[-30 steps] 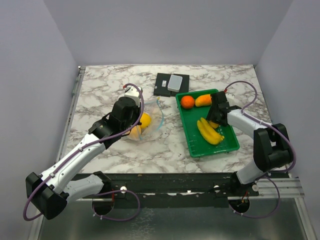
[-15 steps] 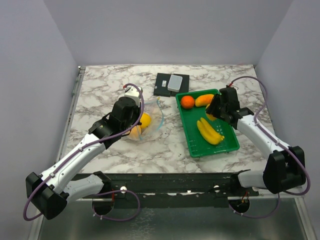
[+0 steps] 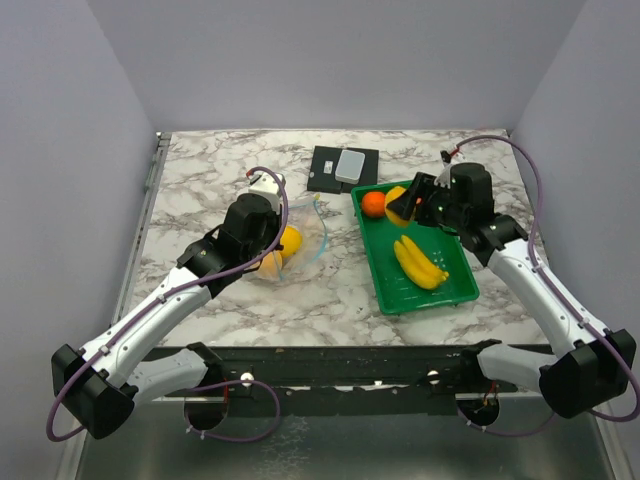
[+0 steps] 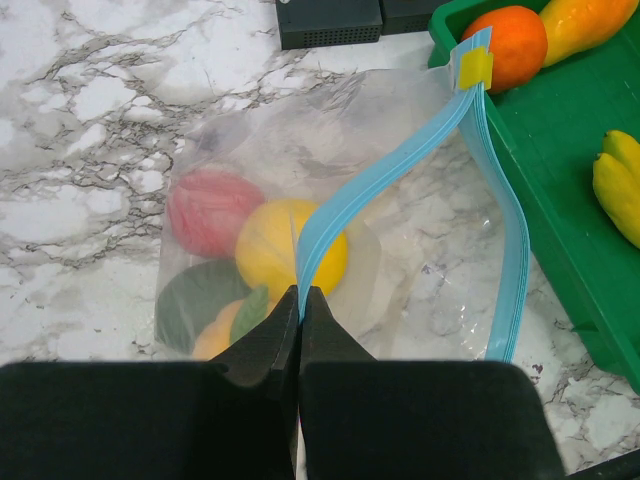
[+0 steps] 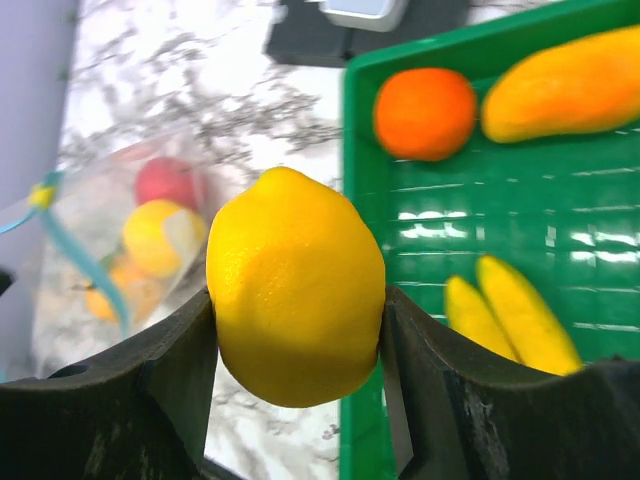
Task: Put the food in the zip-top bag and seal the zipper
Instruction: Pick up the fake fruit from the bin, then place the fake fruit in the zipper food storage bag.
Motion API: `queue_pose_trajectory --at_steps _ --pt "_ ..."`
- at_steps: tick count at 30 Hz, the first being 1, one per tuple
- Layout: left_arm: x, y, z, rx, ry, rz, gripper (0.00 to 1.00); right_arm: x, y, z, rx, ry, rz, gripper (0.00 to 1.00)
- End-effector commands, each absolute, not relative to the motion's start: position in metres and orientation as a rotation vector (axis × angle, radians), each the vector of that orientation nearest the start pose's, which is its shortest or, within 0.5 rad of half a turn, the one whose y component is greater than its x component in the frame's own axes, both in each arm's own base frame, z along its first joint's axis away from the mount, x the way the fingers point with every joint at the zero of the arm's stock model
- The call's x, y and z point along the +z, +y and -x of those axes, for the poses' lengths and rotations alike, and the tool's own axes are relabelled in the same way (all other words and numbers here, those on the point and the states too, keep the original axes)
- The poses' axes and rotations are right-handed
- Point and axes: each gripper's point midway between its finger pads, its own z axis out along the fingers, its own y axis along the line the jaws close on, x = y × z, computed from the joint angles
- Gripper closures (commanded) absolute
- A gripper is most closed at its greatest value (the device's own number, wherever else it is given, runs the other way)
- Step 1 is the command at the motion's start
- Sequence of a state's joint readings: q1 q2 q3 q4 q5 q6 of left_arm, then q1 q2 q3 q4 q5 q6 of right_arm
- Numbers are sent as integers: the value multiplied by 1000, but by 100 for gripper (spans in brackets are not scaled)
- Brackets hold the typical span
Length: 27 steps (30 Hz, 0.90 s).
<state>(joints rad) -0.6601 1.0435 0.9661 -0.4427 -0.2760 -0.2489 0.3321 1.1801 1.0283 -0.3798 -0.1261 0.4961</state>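
My left fingers (image 4: 299,300) are pinched shut on the zipper (image 4: 400,165). The zip-top bag (image 4: 420,250) lies on the bench (image 4: 90,110) just beside the green tray (image 5: 600,190), its strip running from my pinch toward the tray's corner. My right fingers (image 3: 412,203) grip a lemon (image 5: 295,285) over the tray, near the orange (image 5: 425,112) and bananas (image 5: 515,315).

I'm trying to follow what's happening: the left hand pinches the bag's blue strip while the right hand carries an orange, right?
Not quite. The right hand carries a yellow lemon, as the right wrist view shows; the orange lies in the green tray. The left hand does pinch the blue strip.
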Motion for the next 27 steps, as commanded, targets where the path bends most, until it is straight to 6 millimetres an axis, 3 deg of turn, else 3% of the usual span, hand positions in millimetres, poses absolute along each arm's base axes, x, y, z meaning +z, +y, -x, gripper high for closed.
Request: queue_pose_trajectory --at_steps 1,6,13,20,27 --pt "224 -175 -284 -286 2061 -266 100 265 200 -308 826 2077 95 68" --pt "223 -175 -283 -289 2063 -267 100 283 243 -286 909 2044 250 68" --pt "223 -175 -284 -286 2063 -263 100 292 296 -263 965 2024 417 68" --pt "224 -174 -283 -287 2061 -264 100 280 336 -254 976 2047 491 68" --pt "225 -175 -283 -294 2057 -268 100 263 364 -260 927 2081 508 68"
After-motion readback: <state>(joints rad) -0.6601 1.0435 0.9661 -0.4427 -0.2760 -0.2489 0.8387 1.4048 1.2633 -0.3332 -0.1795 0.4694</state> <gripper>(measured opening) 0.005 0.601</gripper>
